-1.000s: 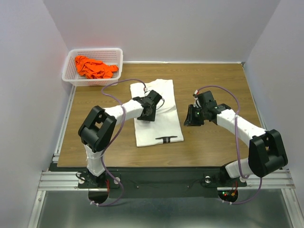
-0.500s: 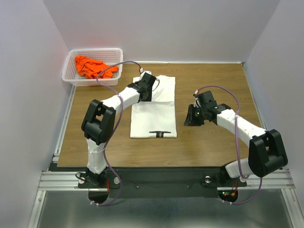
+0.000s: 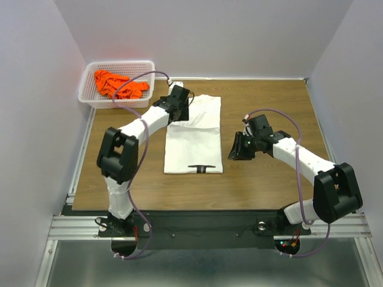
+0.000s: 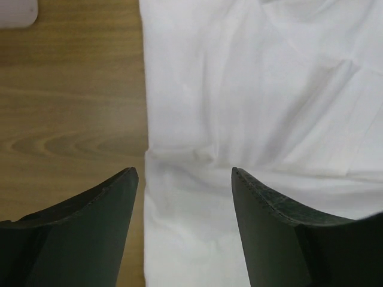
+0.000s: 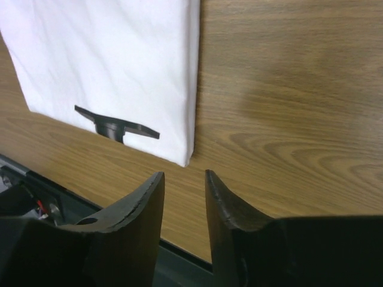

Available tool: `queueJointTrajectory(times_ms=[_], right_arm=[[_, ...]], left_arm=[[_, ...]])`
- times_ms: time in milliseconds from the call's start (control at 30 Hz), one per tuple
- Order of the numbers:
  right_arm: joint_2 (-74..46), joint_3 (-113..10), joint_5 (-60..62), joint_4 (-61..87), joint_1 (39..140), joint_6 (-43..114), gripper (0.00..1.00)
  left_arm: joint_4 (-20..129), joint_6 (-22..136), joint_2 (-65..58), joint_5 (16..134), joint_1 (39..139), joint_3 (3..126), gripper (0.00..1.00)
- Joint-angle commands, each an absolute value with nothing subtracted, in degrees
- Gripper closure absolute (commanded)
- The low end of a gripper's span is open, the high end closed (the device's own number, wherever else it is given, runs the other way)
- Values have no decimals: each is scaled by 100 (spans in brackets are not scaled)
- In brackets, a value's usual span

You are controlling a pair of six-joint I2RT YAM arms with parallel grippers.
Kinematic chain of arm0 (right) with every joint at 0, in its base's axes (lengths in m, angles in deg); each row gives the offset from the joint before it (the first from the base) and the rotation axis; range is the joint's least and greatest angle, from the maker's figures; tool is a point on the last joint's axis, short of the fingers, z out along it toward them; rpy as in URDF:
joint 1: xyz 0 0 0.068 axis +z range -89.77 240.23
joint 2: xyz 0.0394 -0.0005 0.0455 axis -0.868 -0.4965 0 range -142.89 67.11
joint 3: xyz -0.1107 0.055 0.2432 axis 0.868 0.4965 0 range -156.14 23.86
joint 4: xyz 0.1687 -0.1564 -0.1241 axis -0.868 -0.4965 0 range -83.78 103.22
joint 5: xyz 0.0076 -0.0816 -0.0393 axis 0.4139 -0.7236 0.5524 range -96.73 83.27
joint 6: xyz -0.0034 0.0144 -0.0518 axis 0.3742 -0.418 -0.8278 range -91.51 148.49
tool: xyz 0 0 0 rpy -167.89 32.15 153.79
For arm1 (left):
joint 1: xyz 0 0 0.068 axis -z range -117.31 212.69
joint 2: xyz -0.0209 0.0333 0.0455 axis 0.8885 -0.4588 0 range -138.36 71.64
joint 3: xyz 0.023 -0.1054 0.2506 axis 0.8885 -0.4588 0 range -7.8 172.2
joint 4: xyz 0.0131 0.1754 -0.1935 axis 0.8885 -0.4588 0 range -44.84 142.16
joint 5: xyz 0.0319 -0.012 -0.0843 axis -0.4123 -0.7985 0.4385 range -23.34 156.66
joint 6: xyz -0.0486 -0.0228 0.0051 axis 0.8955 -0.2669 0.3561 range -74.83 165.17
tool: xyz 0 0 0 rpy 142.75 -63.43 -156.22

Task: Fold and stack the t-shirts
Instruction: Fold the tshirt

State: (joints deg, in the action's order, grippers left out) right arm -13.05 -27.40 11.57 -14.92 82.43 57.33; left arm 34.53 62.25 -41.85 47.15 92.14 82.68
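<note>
A white t-shirt [image 3: 194,136] lies folded into a long rectangle on the wooden table, with a small black mark [image 3: 200,168] near its front edge. The orange t-shirt [image 3: 117,84] lies crumpled in the white basket [image 3: 90,76] at the far left. My left gripper [image 3: 179,113] hangs over the white shirt's far left edge, open and empty; the left wrist view shows cloth [image 4: 251,107] between its spread fingers. My right gripper [image 3: 235,152] hovers over bare wood just right of the shirt, jaws a little apart, holding nothing. The shirt's near right corner [image 5: 187,156] sits ahead of its fingertips.
The basket stands in the far left corner by the wall. White walls close in the table on three sides. A metal rail [image 3: 197,224] with the arm bases runs along the near edge. Bare wood [image 3: 275,107] lies right of the shirt.
The left gripper carried the shirt's folded part toward the far side, laid it flat and opened. The right gripper shifted slightly left and opened a little.
</note>
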Motion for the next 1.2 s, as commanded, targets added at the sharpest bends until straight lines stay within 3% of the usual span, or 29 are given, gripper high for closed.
queueJointTrajectory(times_ms=[0, 167, 400, 767, 1167], right_arm=[[-1252, -2677, 1532, -1315, 8440, 6056, 55], [-1550, -2553, 1533, -1086, 8756, 6478, 46], [-1893, -2325, 1366, -770, 8880, 6830, 49], [-2359, -2246, 1374, -251, 8897, 7094, 55], [-2676, -2097, 1198, -163, 8906, 7076, 56]], left_arm=[[2897, 6828, -2446, 4880, 9222, 7039, 22], [2545, 7319, -1354, 5224, 9222, 5542, 14], [2605, 7794, -579, 5812, 9231, 3951, 11], [3089, 7865, -1027, 5805, 9222, 3615, 13], [3177, 7742, -1475, 6217, 9231, 3492, 25]])
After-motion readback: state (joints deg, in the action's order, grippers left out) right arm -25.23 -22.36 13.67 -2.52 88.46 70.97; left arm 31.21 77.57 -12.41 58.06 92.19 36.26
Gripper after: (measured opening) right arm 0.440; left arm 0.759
